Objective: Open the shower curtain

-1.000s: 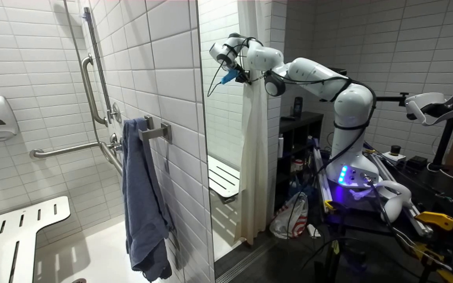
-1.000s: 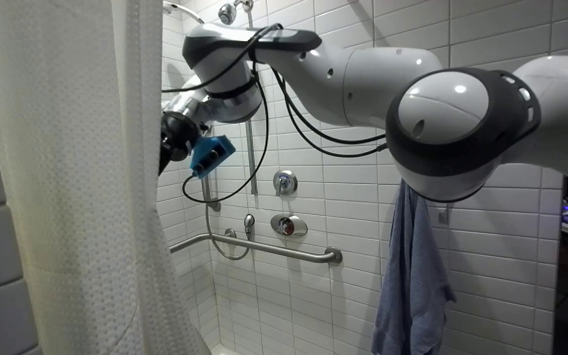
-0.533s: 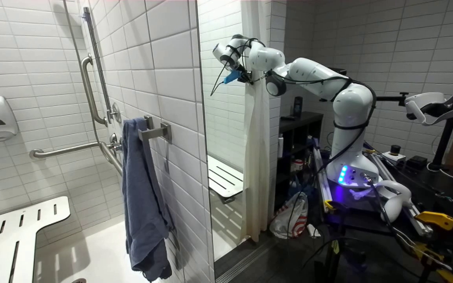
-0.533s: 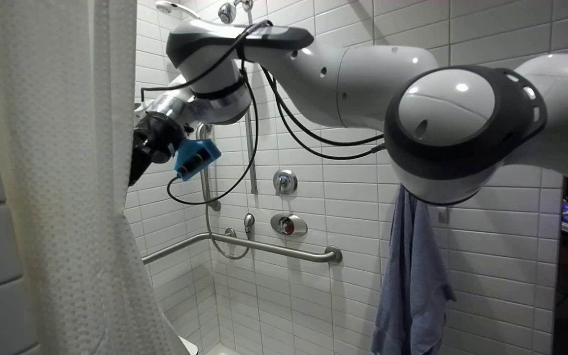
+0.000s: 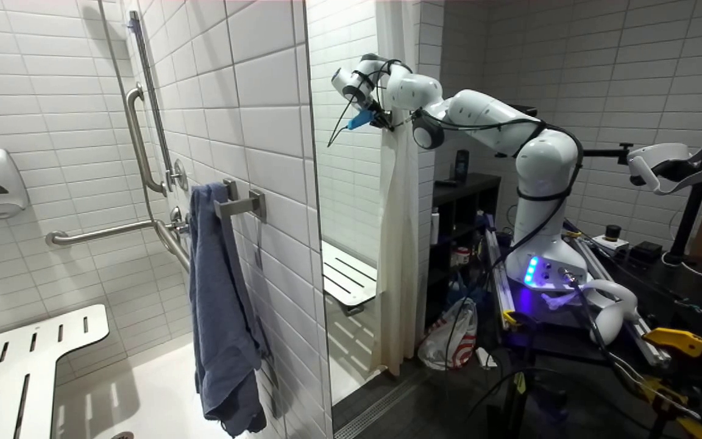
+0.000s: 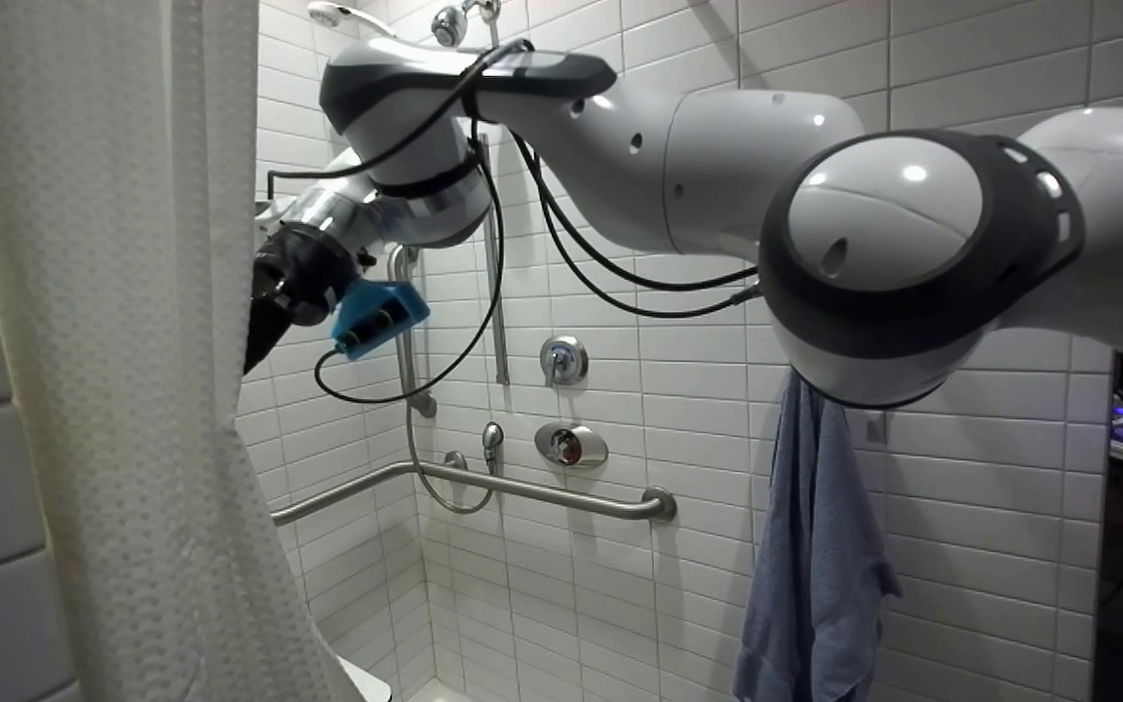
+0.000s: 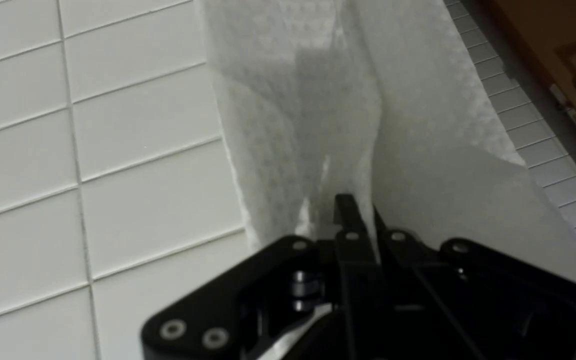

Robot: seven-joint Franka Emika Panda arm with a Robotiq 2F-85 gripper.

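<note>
The shower curtain (image 5: 397, 256) is a tall off-white sheet hanging in bunched folds beside the narrow tiled wall end. In an exterior view the curtain (image 6: 123, 341) fills the left side, with its free edge slanting out below the gripper. My gripper (image 5: 390, 123) is at the curtain's free edge, high above the floor. In the wrist view the two black fingers (image 7: 363, 215) are closed with a fold of the curtain (image 7: 298, 125) pinched between them. In an exterior view the fingertips are hidden behind the curtain; only the gripper's black body (image 6: 289, 278) shows.
A blue-grey towel (image 5: 223, 305) hangs from a wall hook. A shower seat (image 5: 348, 274), a grab bar (image 6: 542, 492) and shower valves (image 6: 563, 361) are inside the shower. A black shelf (image 5: 467, 201) and a plastic bag (image 5: 451, 335) stand beyond the curtain.
My gripper has moved with the curtain's edge towards the narrow tiled wall end, leftward in an exterior view. The curtain is more bunched. Most motion came earlier; the last half second shows little.
</note>
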